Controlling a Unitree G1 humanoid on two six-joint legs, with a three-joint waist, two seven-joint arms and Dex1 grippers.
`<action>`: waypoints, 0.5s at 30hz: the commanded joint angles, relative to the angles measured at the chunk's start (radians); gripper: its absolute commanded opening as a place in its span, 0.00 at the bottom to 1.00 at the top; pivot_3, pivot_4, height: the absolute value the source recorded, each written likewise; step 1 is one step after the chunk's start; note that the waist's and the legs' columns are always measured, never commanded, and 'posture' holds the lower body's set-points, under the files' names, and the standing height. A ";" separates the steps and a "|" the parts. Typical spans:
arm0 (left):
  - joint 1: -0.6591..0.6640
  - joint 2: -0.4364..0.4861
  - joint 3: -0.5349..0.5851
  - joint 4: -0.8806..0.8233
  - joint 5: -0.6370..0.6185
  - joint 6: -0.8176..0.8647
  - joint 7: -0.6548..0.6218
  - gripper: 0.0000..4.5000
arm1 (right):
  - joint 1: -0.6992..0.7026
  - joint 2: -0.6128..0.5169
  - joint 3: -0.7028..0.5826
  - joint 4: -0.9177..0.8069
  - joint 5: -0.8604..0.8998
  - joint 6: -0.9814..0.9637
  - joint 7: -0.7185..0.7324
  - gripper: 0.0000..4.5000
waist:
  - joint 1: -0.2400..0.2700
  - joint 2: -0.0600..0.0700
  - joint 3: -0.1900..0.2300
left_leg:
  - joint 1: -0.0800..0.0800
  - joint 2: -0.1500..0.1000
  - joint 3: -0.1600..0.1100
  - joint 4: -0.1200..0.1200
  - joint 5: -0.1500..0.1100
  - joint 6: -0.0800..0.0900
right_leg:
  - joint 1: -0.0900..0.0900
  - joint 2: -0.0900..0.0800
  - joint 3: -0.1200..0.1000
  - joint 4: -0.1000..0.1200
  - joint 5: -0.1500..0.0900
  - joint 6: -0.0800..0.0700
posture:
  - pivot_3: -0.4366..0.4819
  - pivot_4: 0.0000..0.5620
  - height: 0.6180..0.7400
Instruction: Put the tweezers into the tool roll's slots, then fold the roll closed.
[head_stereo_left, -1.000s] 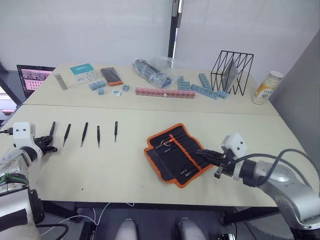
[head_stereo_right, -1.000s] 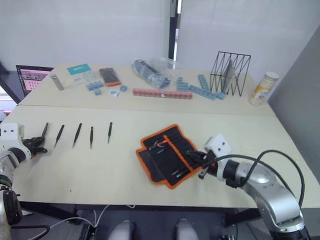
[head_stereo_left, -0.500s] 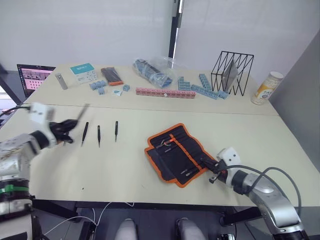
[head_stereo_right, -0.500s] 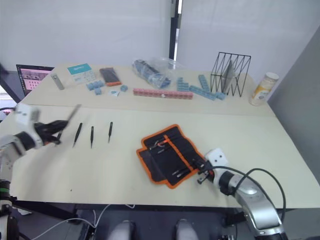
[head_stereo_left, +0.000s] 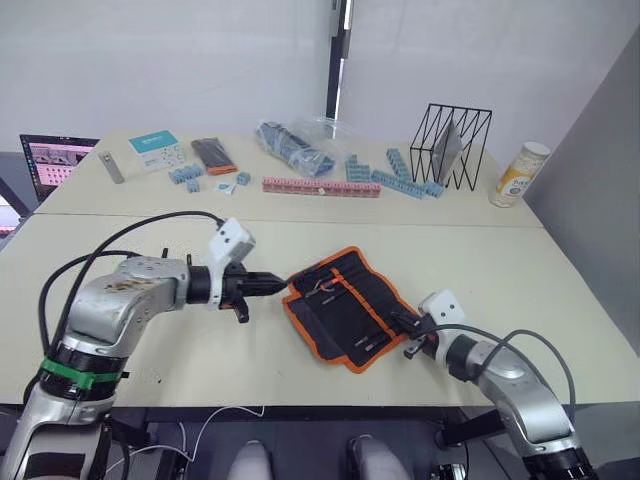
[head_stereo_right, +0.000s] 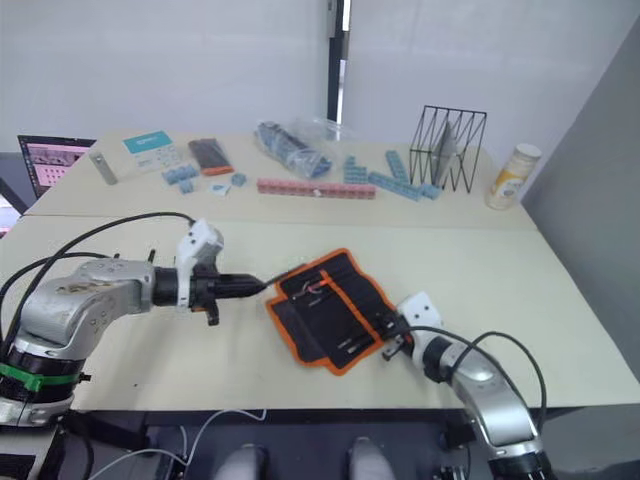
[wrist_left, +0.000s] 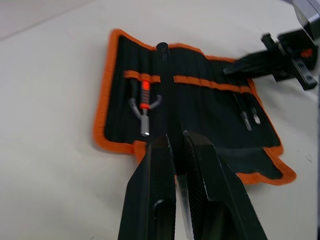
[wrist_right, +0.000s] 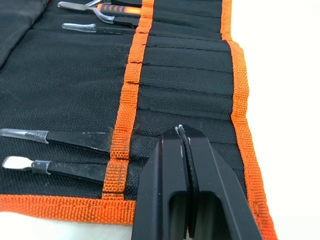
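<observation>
The tool roll (head_stereo_left: 345, 305) lies open at the table's middle, black with orange edging and an orange inner strip. An orange-handled tool and three slim tools sit in its slots (wrist_right: 165, 75). My left gripper (head_stereo_left: 255, 283) is shut on one black tweezers (wrist_left: 165, 80). It holds the tweezers level, with the tip at the roll's left edge. In the left wrist view the tweezers reaches over the roll's fabric (wrist_left: 210, 100). My right gripper (head_stereo_left: 408, 327) is shut, its fingertips (wrist_right: 172, 137) resting on the roll's near right corner, just inside the orange edging.
On the far table stand a black wire rack (head_stereo_left: 457, 145), a can (head_stereo_left: 517, 173), a row of pink and blue bricks (head_stereo_left: 320, 186), a plastic bag (head_stereo_left: 295, 140) and a small black-and-orange box (head_stereo_left: 212, 153). A laptop (head_stereo_left: 55, 160) sits at the far left.
My left arm has swung right from the table's left side to the roll's left edge, carrying one tweezers. My right gripper has stayed at the roll's right corner. The camera has shifted slightly.
</observation>
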 joint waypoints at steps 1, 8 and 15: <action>-0.083 -0.029 -0.047 -0.018 -0.003 0.067 0.004 0.00 | 0.051 0.001 0.061 0.065 -0.037 0.076 0.000 0.01 | 0.001 -0.001 -0.001 | 0.001 0.000 0.000 0.000 0.000 0.000 | 0.001 0.000 0.000 0.000 0.000 0.000 | 0.48 0.27 0.98; -0.145 -0.094 -0.176 -0.039 0.031 0.197 0.075 0.00 | 0.077 -0.001 0.092 -0.001 -0.042 0.117 -0.011 0.01 | -0.002 -0.001 -0.001 | 0.007 0.000 -0.002 -0.002 -0.003 0.005 | 0.010 0.000 0.000 -0.009 0.000 0.000 | 0.48 0.27 0.98; -0.199 -0.142 -0.248 -0.004 0.087 0.307 0.163 0.00 | 0.099 0.002 0.112 -0.077 -0.053 0.148 -0.026 0.01 | -0.005 -0.002 -0.002 | 0.005 0.000 -0.002 -0.002 -0.005 0.008 | 0.009 0.001 0.000 -0.010 0.000 0.000 | 0.48 0.27 0.98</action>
